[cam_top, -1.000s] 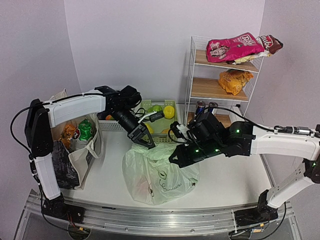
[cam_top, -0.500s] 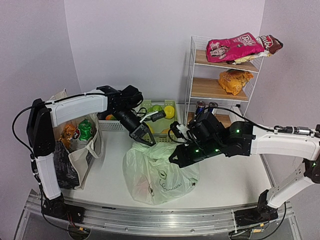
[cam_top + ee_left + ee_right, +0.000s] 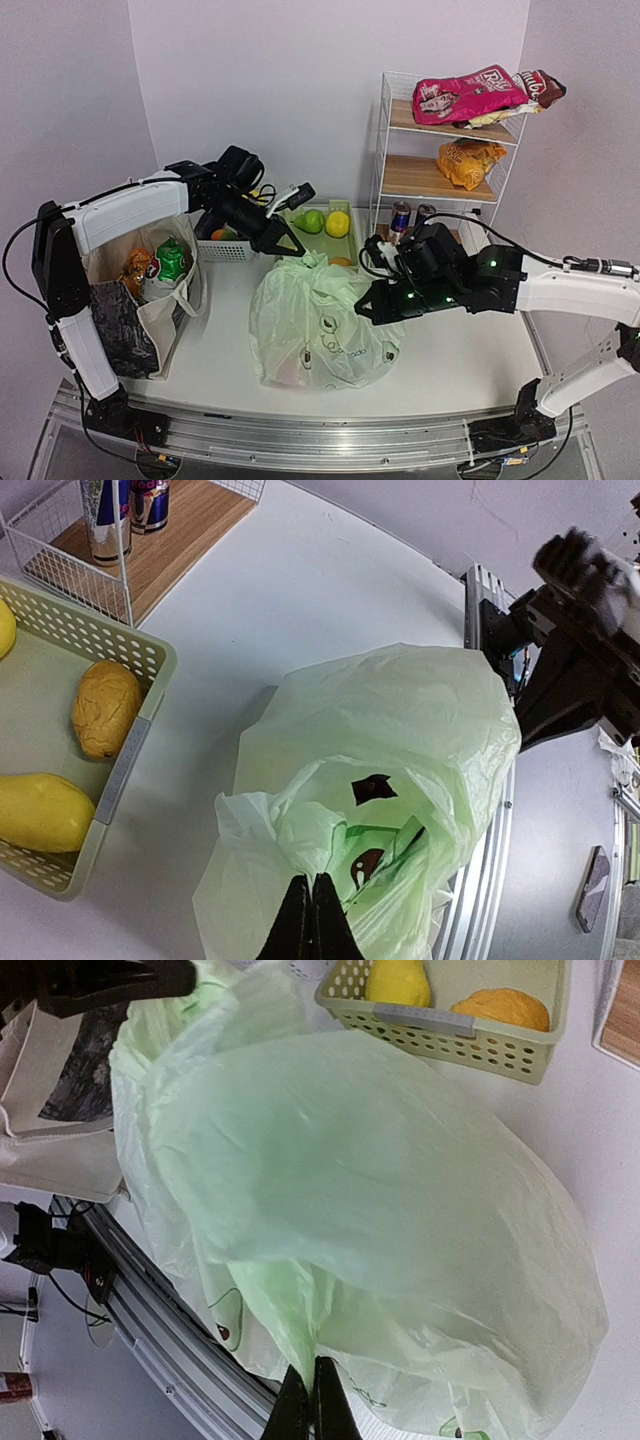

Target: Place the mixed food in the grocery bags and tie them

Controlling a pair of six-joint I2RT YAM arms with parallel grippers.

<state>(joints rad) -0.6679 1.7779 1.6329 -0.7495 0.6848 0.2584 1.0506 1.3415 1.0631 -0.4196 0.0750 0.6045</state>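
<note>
- The pale-green plastic bag is pinched at its top by the left gripper, whose fingers are pressed together.
- Its right flank is seemingly clamped by the right gripper.

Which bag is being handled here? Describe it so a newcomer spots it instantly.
On the table, just in front of the pale-green basket, sits a plastic bag. Left fingers pinch its top, right fingers its side. Unlike the beige canvas tote at the left edge, it is thin, translucent green, avocado-printed.
</note>
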